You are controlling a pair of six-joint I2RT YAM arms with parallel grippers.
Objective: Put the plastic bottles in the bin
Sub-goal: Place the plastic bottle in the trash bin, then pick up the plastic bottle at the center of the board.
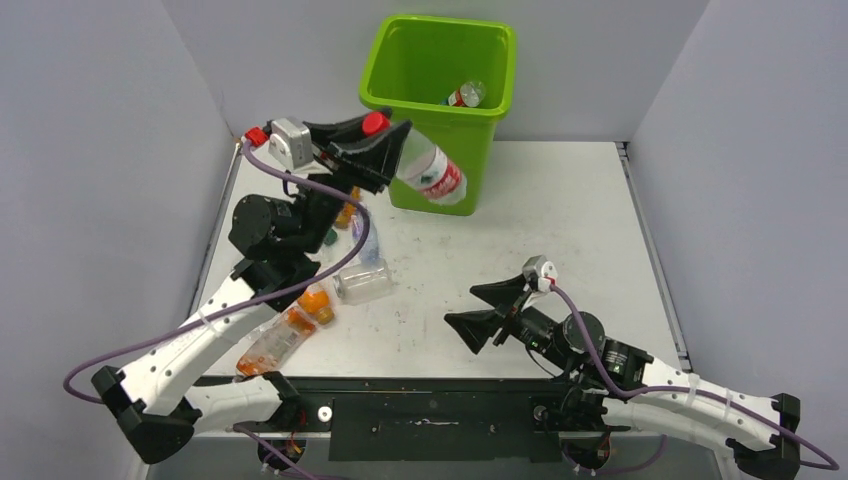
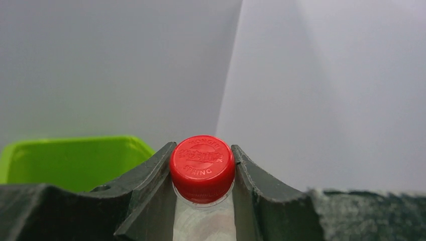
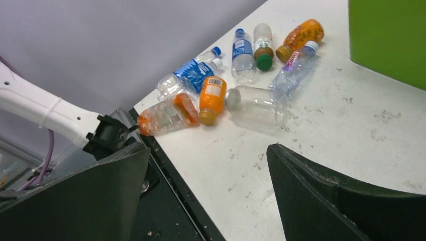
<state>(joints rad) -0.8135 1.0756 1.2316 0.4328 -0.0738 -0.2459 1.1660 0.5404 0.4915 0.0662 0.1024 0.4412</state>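
Left claw (image 1: 393, 152) clamped on neck of clear red-labelled bottle (image 1: 432, 172), just under red cap (image 2: 202, 168). Bottle held in air, tilted, base toward bin (image 1: 400, 60); in top view it sits against bin's near outer wall, not inside. One bottle (image 1: 466, 94) lies in bin. Other bottles in cluster on left of counter (image 1: 560, 220), among them clear bottle on its side (image 1: 363, 283). Right claw (image 1: 460, 305) spread wide, empty, well above near counter, well apart from the cluster.
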